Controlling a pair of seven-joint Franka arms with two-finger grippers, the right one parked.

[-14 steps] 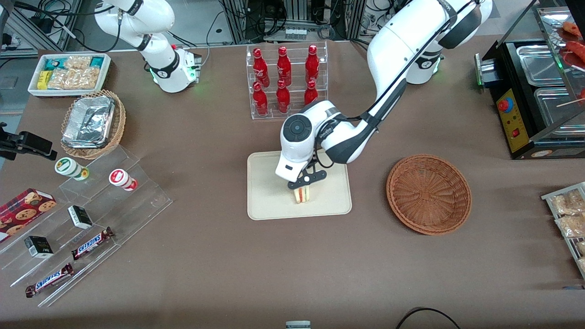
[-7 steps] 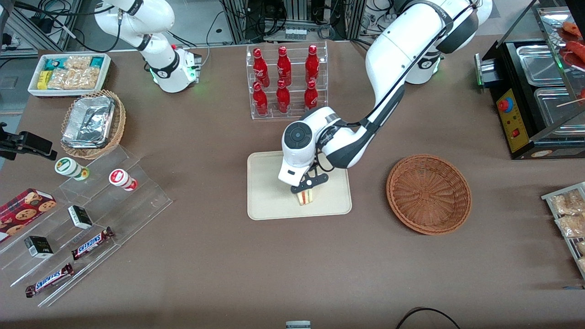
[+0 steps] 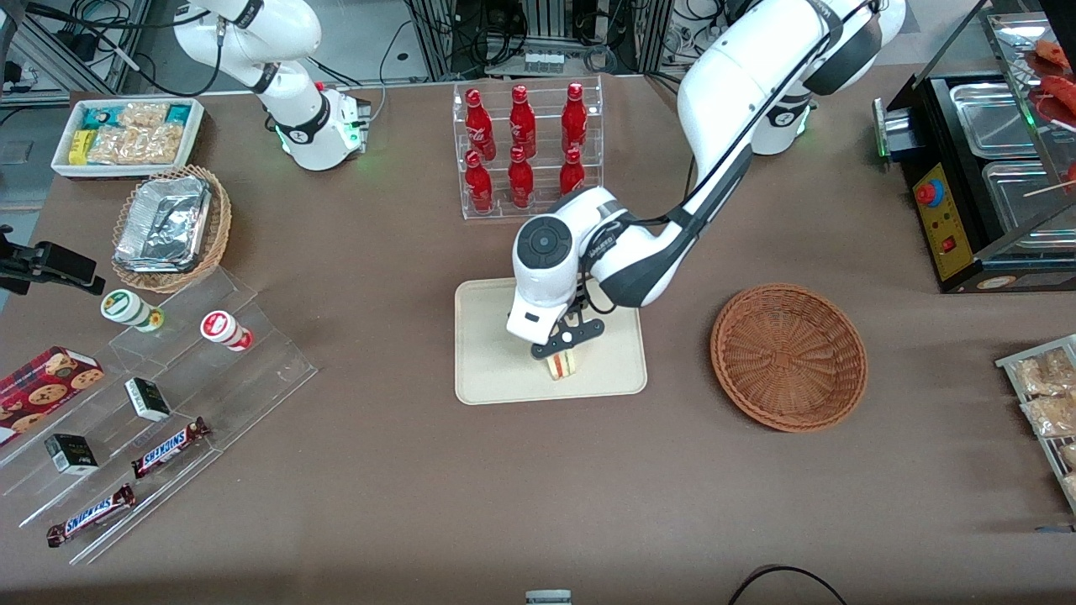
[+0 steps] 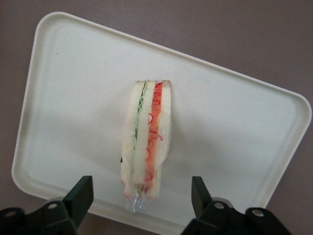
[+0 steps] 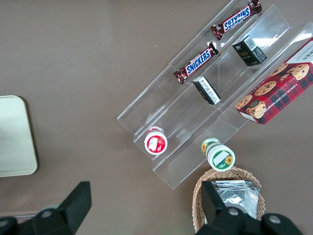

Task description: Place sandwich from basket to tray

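Observation:
The sandwich point(image 3: 561, 365) point(image 4: 145, 138) stands on its edge on the cream tray point(image 3: 487, 370) point(image 4: 73, 88), showing white bread with red and green filling. My left gripper point(image 3: 565, 346) point(image 4: 142, 198) hangs just above the sandwich, open, with a finger on each side and a clear gap to the bread. Toward the working arm's end of the table sits the reddish-brown wicker basket point(image 3: 788, 356), with nothing in it.
A clear rack of red bottles point(image 3: 525, 147) stands farther from the front camera than the tray. Toward the parked arm's end are an acrylic shelf with snack bars and cups point(image 3: 151, 403), a tan basket with foil containers point(image 3: 168, 225) and a white snack bin point(image 3: 126, 134).
The gripper has let go of the sandwich and risen slightly above it; the sandwich stays standing on the tray.

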